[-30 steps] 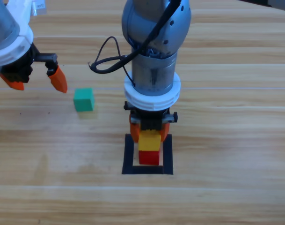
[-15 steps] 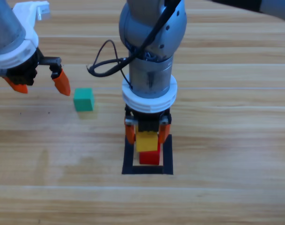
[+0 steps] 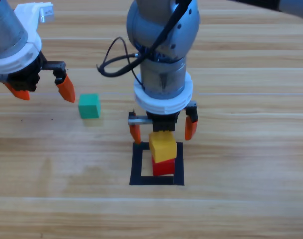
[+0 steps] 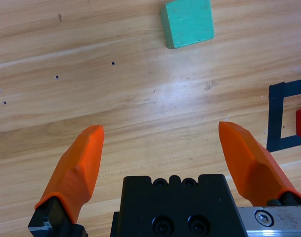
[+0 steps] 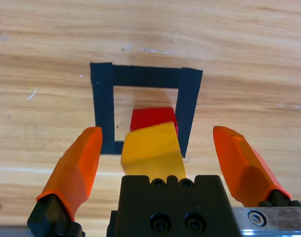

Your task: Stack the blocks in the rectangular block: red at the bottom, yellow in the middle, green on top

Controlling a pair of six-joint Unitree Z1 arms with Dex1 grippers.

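Left end effector (image 3: 42, 89) hangs over the table's (image 3: 241, 209) far-left part, jaws spread wide w/ nothing between them, just left of the green cube (image 3: 89, 105), which sits on bare wood well apart from the tape outline (image 3: 136, 167). Mid-frame, right end effector (image 3: 162, 129) is above the outline's back edge, jaws released and clear of the yellow cube (image 3: 163, 146) on both sides. Yellow rests on red (image 3: 163, 167) inside the outline, turned a bit relative to red, so the stack isn't square. Handling, as a judgement: cubes look light, rigid, matte, so not slippery; flat opposite faces are the place to pinch green, approx mid-height, jaws parallel to its sides. A light 2-high stack prob tips easily if nudged, so green needs a gentle, centred set-down. Views differ: high view shows both arms plus green's gap from the outline; left wrist view shows green (image 4: 188, 22) ahead of its jaws, off toward the right one, and only a corner of the outline w/ a sliver of red; right wrist view shows yellow's (image 5: 152, 150) skew over red (image 5: 151, 117) and the outline's hollow centre.
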